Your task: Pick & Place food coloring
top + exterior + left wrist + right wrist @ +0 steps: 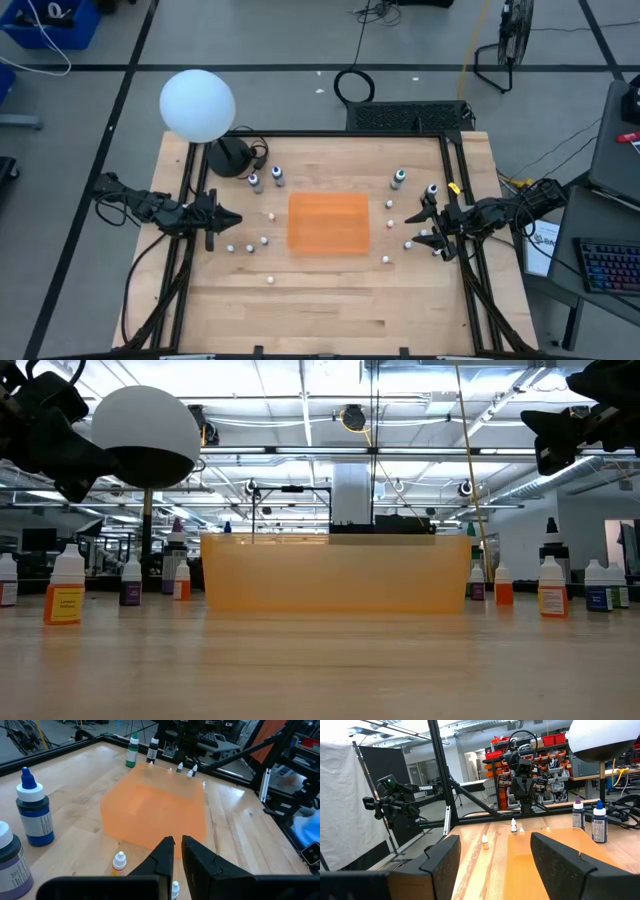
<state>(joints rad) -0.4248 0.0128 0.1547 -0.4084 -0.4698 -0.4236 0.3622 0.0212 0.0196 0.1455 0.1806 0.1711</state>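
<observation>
Beside the left edge of the bench [330, 300], the left hand [236, 219] hangs with fingers pressed together, holding nothing; small food coloring bottles [248, 246] stand just ahead of its tips, and two taller ones [266, 179] off to its side near the white globe lamp [197, 104]. Beyond them lies the orange box [328, 222]. Across it, the right hand [420, 226] hangs spread and empty, a small bottle [409, 244] close by its tips. I judge the right hand should centre over that bottle, descend straight, and close gently so neighbours stay upright.
</observation>
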